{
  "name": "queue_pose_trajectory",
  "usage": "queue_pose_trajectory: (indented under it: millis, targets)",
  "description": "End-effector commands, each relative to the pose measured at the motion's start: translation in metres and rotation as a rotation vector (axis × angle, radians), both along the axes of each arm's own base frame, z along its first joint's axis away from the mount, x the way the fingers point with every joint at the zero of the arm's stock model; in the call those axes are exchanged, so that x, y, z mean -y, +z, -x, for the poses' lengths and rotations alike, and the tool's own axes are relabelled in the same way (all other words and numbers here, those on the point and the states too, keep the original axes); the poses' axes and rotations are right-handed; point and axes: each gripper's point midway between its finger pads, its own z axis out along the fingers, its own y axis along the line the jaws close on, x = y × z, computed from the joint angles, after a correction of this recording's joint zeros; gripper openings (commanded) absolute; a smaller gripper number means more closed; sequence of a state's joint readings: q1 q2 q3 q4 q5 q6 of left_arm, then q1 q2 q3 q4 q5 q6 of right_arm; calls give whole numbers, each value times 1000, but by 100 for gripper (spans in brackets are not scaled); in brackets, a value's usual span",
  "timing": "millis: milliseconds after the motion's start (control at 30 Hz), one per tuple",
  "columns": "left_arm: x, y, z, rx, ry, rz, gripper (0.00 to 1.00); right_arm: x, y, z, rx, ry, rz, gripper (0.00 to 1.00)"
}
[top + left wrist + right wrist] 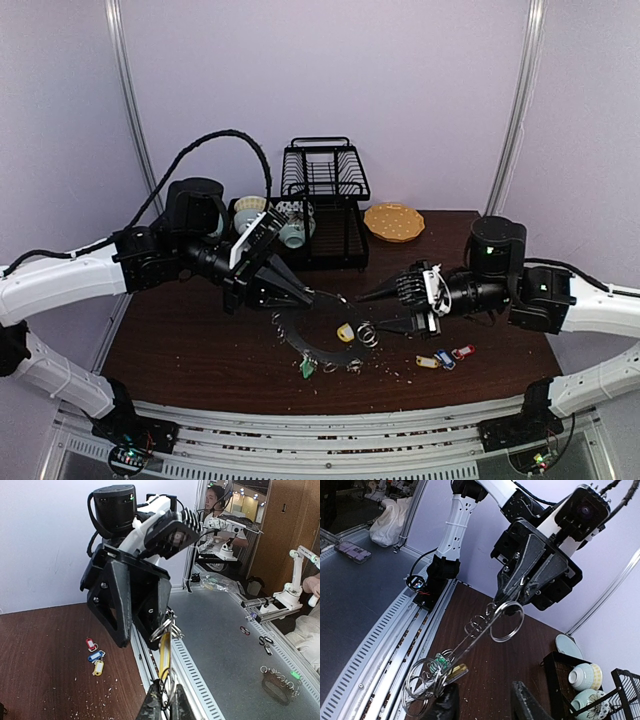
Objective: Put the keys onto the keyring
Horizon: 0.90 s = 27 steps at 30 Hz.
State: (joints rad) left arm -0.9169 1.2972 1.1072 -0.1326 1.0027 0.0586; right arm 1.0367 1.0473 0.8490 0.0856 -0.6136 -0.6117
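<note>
Your left end effector is clamped on the far edge of the keyring, holding it tilted over the surface. Your right end effector stands part-open beside the yellow-tagged key on the ring. Three loose keys lie nearby.

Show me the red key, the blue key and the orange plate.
red key (pixel 90 643), left wrist view, on its red tag.
blue key (pixel 96 656), left wrist view, on its blue tag.
orange plate (pixel 393 222), top external view, on its bare middle.
</note>
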Motion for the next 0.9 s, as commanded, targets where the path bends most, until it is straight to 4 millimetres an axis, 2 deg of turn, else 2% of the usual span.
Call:
queue_pose_trajectory:
  millis: [0, 133, 233, 433, 667, 867]
  targets:
    - [1, 22, 3, 52, -17, 78, 0, -2, 0, 11, -11, 64, -13, 28]
    - [0, 20, 2, 53, -9, 74, 0, 3, 0, 14, 2, 70, -4, 16]
    - [0, 18, 2, 54, -5, 70, 0, 5, 3, 13, 7, 52, -10, 12]
    - [1, 16, -1, 55, 15, 62, 0, 8, 6, 8, -6, 12, -5, 16]
    - [-2, 21, -3, 62, 56, 85, 0, 30, 0, -21, 9, -199, 57, 19]
    - [-4, 18, -1, 59, 43, 96, 0, 45, 17, -18, 25, -220, 11, 21]
